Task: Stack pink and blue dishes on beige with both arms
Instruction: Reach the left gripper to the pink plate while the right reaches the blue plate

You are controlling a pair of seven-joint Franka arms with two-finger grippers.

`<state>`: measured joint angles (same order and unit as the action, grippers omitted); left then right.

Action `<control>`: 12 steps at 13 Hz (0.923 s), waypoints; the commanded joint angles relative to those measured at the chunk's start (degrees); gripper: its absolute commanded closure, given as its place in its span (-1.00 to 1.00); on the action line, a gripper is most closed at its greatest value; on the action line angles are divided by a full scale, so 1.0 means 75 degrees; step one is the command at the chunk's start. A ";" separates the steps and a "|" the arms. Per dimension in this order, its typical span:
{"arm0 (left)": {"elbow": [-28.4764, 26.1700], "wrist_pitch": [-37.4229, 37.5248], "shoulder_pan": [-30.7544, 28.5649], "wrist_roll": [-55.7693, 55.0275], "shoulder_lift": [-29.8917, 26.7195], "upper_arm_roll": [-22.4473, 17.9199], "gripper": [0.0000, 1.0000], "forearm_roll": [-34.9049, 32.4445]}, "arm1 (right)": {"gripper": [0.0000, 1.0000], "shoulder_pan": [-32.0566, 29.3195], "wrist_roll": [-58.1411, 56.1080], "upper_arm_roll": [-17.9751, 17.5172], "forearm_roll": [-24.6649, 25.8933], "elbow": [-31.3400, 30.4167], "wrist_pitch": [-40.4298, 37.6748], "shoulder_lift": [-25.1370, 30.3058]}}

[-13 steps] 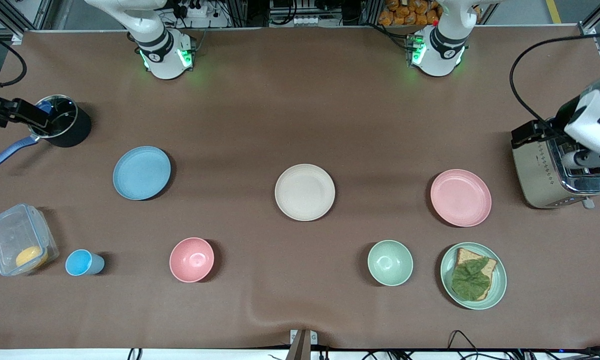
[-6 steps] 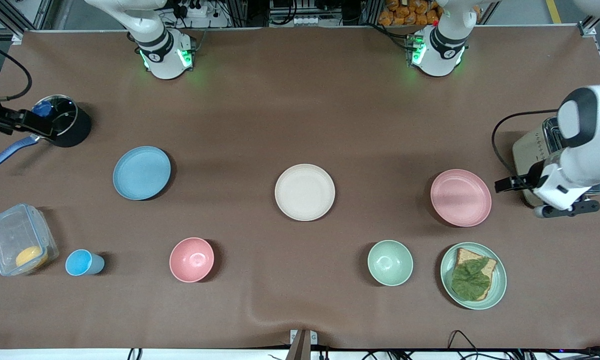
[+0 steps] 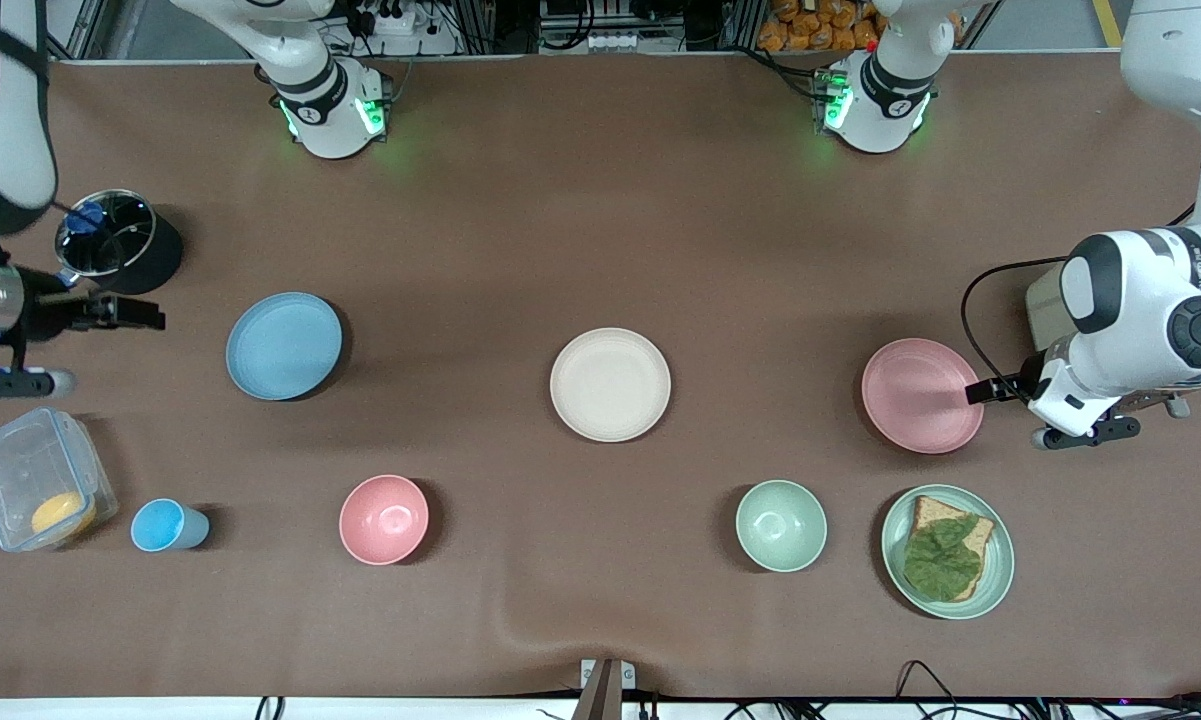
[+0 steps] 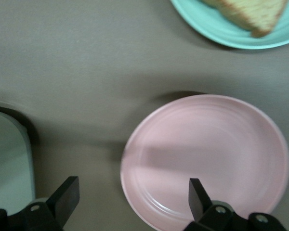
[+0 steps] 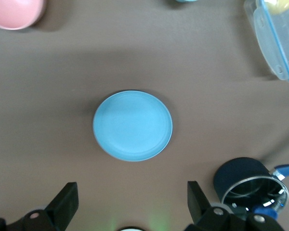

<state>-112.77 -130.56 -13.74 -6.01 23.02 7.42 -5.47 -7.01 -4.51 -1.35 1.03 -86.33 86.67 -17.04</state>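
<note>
We record a brown cloth-covered table (image 3: 600,230) with both arm bases along one edge.

Item: flat round cream-beige matte plate (image 3: 610,384), mid-table, bare, nothing stacked on it.

Item: flat round pale pink matte plate (image 3: 918,393), toward the left arm's end, lying flat on the cloth. We note the left gripper (image 3: 977,391) over its rim, fingers spread wide and empty; in the left wrist view one fingertip (image 4: 198,192) hangs over the pink plate (image 4: 204,159), the other over bare cloth.

Item: flat round light blue matte plate (image 3: 284,345), toward the right arm's end, also flat. The right gripper (image 3: 138,319) hangs beside it over bare cloth, jaws apart, holding nothing.

Nearer the front camera we list a deep pink bowl (image 3: 384,519), a pale green bowl (image 3: 781,525), and a pale green plate carrying toast and a leaf (image 3: 947,551).
</note>
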 commanded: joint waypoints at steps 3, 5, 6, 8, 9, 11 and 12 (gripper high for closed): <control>-0.0561 -0.0860 -0.0160 0.0122 0.0153 0.0053 -1.00 -0.0580 | -1.00 -0.0670 -0.0592 -0.0102 -0.0243 -0.1845 0.1985 0.0011; -0.0561 -0.0908 -0.0324 0.0122 0.0328 0.0065 -1.00 -0.0641 | -1.00 -0.0881 -0.1014 -0.0102 -0.0510 -0.2641 0.3005 -0.0013; -0.0561 -0.1001 -0.0347 0.0122 0.0410 0.0065 -1.00 -0.0641 | -1.00 -0.0964 -0.1353 -0.0090 -0.0617 -0.3063 0.3579 -0.0036; -0.0561 -0.1142 -0.0417 0.0122 0.0540 0.0065 -0.99 -0.0641 | -1.00 -0.1011 -0.1694 -0.0090 -0.0758 -0.3628 0.4355 -0.0118; -0.0561 -0.1154 -0.0453 0.0122 0.0575 0.0077 -0.86 -0.0641 | -1.00 -0.1000 -0.1777 -0.0090 -0.0817 -0.3816 0.4636 -0.0223; -0.0549 -0.1166 -0.0418 0.0018 0.0622 0.0077 -0.47 -0.0641 | -1.00 -0.1023 -0.1976 -0.0090 -0.0829 -0.4086 0.5176 -0.0503; -0.0549 -0.1166 -0.0429 -0.0006 0.0634 0.0089 -0.33 -0.0618 | -1.00 -0.1023 -0.2151 -0.0090 -0.0829 -0.4110 0.5271 -0.0690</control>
<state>-116.65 -138.36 -16.27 -5.68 27.74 7.43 -8.94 -13.56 -17.76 -1.24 -3.98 -116.00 124.13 -20.61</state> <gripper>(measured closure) 0.119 0.000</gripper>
